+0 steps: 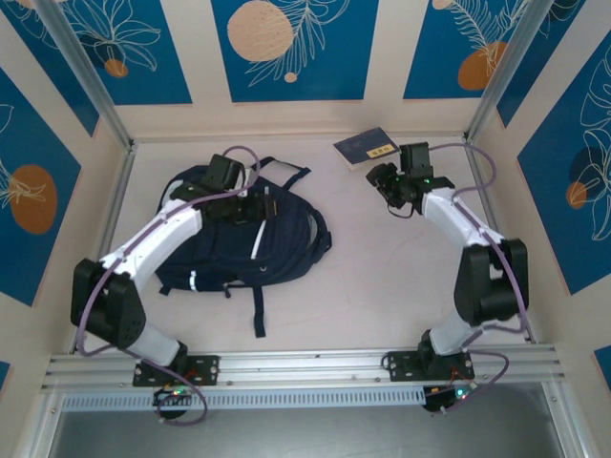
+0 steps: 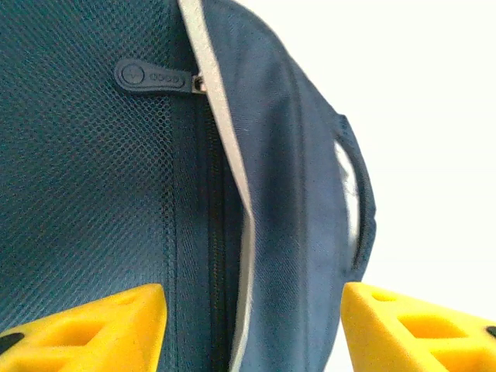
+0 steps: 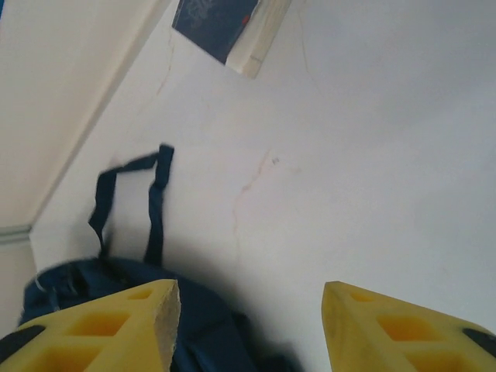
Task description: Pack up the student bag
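Navy fabric marks the student bag, lying flat on the left half of the table, while a blue book lies unpacked by the far wall, well apart from it. Over the bag's upper part the left gripper hangs, jaws apart astride a zip line below its zip pull, gripping nothing; whether that zip is open I cannot tell. Near the book the right gripper stands with jaws apart and empty, so I judge packing barely begun: the book is yet to be fetched and loaded.
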